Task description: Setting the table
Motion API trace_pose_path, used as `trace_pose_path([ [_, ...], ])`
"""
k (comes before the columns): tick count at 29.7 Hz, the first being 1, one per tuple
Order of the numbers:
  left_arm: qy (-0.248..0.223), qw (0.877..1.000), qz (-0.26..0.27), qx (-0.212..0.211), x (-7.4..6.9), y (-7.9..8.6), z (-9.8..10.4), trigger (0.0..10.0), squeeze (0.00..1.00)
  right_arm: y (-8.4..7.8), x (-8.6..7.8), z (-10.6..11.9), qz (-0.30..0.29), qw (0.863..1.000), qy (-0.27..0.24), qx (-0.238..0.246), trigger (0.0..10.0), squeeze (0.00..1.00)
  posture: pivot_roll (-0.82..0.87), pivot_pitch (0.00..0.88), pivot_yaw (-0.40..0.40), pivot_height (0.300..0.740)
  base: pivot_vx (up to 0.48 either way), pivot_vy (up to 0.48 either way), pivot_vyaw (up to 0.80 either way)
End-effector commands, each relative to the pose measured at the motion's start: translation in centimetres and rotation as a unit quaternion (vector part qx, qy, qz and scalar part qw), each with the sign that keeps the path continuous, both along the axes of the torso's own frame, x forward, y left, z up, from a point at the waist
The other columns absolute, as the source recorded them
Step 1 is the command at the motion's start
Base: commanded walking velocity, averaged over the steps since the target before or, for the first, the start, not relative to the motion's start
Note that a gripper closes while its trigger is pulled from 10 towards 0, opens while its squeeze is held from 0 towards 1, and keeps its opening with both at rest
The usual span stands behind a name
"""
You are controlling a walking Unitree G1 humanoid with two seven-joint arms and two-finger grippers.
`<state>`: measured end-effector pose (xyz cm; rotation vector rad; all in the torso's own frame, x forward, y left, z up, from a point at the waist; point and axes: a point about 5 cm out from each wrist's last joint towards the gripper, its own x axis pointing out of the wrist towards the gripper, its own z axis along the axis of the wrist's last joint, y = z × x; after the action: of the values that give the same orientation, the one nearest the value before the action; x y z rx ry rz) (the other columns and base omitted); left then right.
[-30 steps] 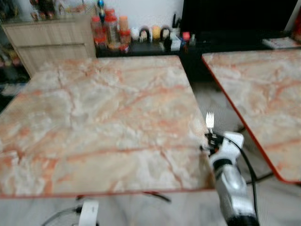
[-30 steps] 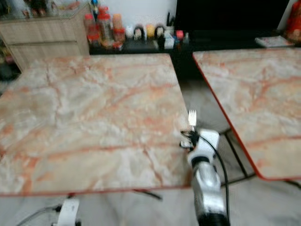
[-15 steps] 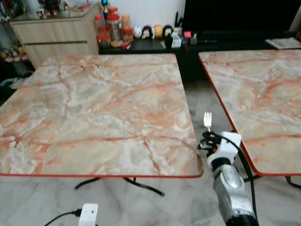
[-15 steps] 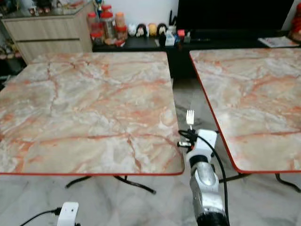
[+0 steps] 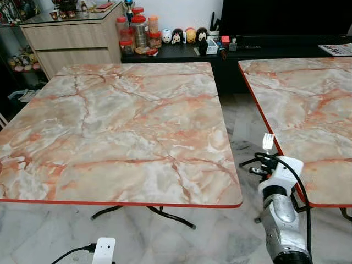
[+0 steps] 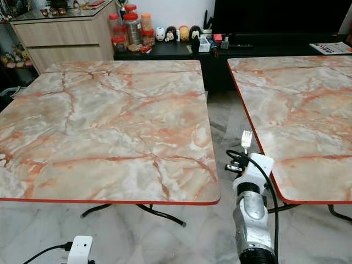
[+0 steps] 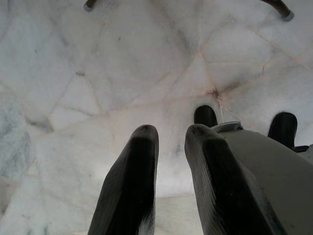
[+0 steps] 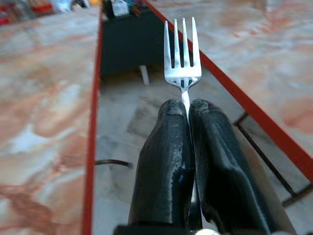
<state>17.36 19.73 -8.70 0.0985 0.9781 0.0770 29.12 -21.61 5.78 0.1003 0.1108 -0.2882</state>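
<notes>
While the right pincer [image 5: 267, 157] hangs in the gap between two marble tables [image 5: 132, 126], it pinches a fork [image 5: 268, 142] about level. From its wrist, both fingers [image 8: 166, 161] clamp the handle. Over floor, the left pincer [image 7: 171, 134] sits slightly parted.

pink-veined marble table [image 5: 110, 126], silver fork [image 8: 182, 54], black hand [image 8: 188, 110].
</notes>
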Motion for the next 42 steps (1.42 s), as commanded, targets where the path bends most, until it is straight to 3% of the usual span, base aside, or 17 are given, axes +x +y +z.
trace_pose_path([
  [1,-0.003,1.000,0.001,0.002,0.1,0.2,0.1,10.0,0.00,-0.1,-0.3,-0.6,-0.006,1.000,0.012,-0.002,10.0,0.00,-0.04,0.000,0.023,0.740,0.000,0.000,0.00],
  [14,-0.001,1.000,0.001,-0.001,0.0,0.2,0.0,10.0,0.00,-0.9,-2.9,-4.7,-0.017,0.996,0.089,-0.007,10.0,0.00,-0.04,0.000,0.023,0.740,0.000,0.000,0.00],
  [26,0.000,1.000,0.000,-0.003,0.0,0.1,0.0,10.0,0.00,-2.7,-6.9,-8.6,-0.056,0.982,0.178,-0.014,10.0,0.00,-0.05,0.000,0.024,0.740,0.000,0.000,0.00],
  [30,-0.001,1.000,-0.001,-0.003,0.0,0.1,0.0,10.0,0.00,-3.3,-9.8,-10.8,-0.073,0.968,0.239,0.001,10.0,0.00,-0.05,0.000,0.024,0.740,0.000,0.000,0.00],
  [38,-0.001,1.000,-0.002,-0.005,0.1,0.0,0.0,10.0,0.00,-2.8,-13.0,-13.2,-0.059,0.948,0.313,0.024,10.0,0.00,-0.05,0.000,0.027,0.740,0.000,0.000,0.00],
  [40,-0.001,1.000,-0.002,-0.005,0.1,-0.1,0.0,10.0,0.00,-2.2,-14.9,-14.3,-0.045,0.934,0.353,0.038,10.0,0.00,-0.05,0.000,0.027,0.740,0.000,0.000,0.00],
  [42,-0.001,1.000,-0.002,-0.006,0.2,-0.1,0.1,10.0,0.00,-2.0,-15.8,-14.8,-0.042,0.926,0.373,0.040,10.0,0.00,-0.05,0.000,0.028,0.740,0.000,0.000,0.00],
])
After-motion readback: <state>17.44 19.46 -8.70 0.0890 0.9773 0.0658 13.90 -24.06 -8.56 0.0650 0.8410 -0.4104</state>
